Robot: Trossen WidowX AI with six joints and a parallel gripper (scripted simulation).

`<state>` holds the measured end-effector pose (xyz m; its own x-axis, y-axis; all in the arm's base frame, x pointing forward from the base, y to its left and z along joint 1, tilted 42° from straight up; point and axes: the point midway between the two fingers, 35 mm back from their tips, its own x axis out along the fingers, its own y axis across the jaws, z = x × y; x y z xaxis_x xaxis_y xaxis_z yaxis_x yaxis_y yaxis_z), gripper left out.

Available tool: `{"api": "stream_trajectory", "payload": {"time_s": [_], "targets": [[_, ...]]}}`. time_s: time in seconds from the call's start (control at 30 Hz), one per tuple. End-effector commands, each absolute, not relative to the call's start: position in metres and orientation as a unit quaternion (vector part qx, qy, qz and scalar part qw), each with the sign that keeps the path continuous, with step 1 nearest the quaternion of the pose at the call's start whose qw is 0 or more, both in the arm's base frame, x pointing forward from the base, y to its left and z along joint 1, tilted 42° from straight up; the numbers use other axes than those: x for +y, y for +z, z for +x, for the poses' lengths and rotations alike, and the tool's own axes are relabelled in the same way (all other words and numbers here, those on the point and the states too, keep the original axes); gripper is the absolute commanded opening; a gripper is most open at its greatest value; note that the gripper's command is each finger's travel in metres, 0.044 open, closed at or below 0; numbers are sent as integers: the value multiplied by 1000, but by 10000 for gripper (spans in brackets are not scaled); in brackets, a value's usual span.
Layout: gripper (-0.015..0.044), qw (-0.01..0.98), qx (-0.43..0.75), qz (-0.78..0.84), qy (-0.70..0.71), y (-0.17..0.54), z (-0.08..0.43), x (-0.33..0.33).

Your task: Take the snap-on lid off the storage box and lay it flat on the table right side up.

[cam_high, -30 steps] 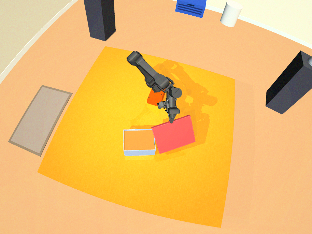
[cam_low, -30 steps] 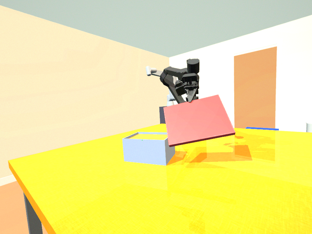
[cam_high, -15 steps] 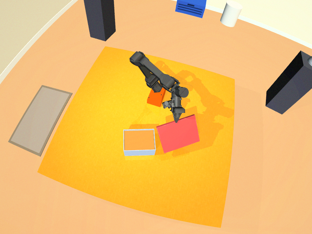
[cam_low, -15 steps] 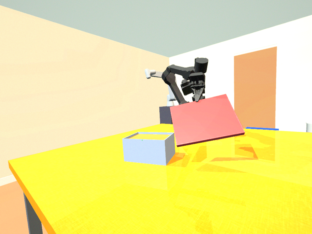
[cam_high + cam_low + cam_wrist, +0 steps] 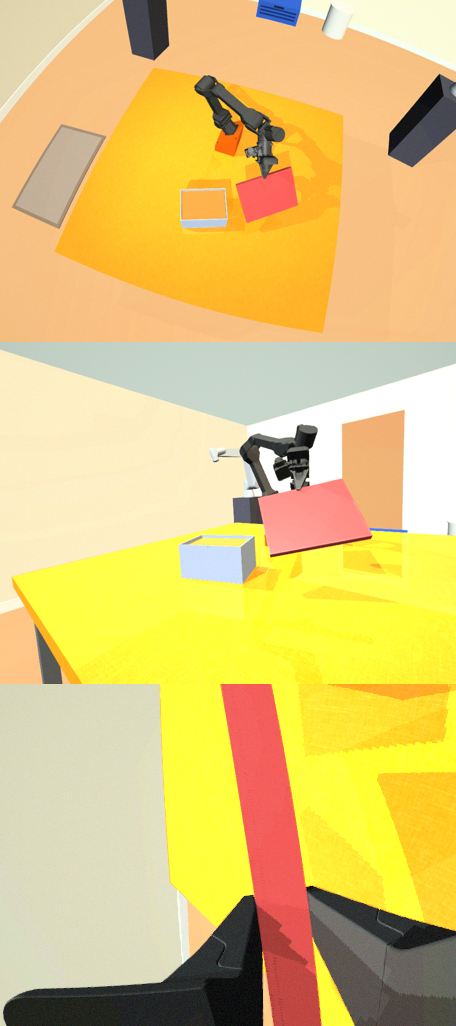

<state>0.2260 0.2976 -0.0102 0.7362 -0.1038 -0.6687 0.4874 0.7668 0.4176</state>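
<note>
The red rectangular lid (image 5: 268,197) (image 5: 316,515) (image 5: 272,809) hangs in the air to the right of the box in the top and exterior views, steeply tilted, its outer face toward the exterior camera. My gripper (image 5: 265,177) (image 5: 298,488) (image 5: 279,902) is shut on the lid's upper edge, the edge nearest the arm's base. The light blue storage box (image 5: 204,223) (image 5: 211,563) stands upright and open on the yellow table (image 5: 147,257) (image 5: 147,628). The lid is apart from the box. The lid's underside is hidden in the top and exterior views.
The orange base block (image 5: 229,141) of the arm is behind the box and lid. Shadows of the arm and lid fall on the table to the right of the box. Dark pillars (image 5: 145,33) (image 5: 419,128) and a grey mat (image 5: 59,176) are beyond the table's edges.
</note>
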Motion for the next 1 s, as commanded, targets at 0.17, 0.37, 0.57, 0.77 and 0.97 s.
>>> {"api": "stream_trajectory", "payload": {"time_s": [0.17, 0.37, 0.57, 0.77, 0.97], "targets": [[0, 882, 319, 304, -166, -18, 217, 311], [0, 882, 320, 304, -166, -25, 210, 318], [0, 882, 320, 305, -165, -32, 204, 325], [0, 882, 320, 305, -165, -39, 197, 333], [0, 881, 320, 305, -165, -46, 191, 340]]}}
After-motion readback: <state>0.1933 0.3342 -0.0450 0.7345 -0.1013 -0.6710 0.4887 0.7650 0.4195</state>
